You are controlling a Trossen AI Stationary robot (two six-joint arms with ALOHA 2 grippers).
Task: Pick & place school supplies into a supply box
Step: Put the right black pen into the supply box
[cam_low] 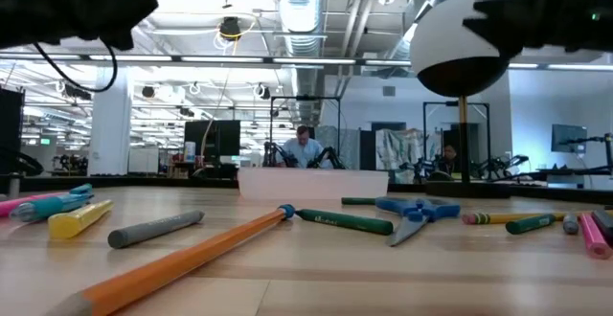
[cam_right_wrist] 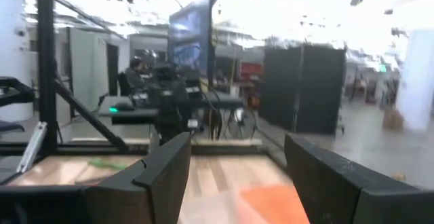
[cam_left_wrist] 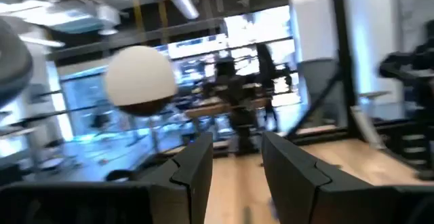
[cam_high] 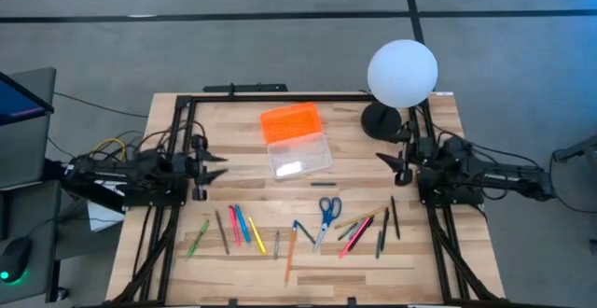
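On table: supply box (cam_high: 300, 154) (no readable writing).

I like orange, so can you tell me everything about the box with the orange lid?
The supply box is a small clear plastic case lying flat on the wooden table, near its far middle. Its orange lid looks ribbed and is swung open, lying flat behind the case. Nothing seems to be inside yet. The pens and scissors lie apart from it, nearer the front. Neither gripper touches it.

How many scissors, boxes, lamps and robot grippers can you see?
Scissors: 1
Supply box: 1
Globe lamp: 1
Grippers: 2, the left gripper and the right gripper
Total: 5
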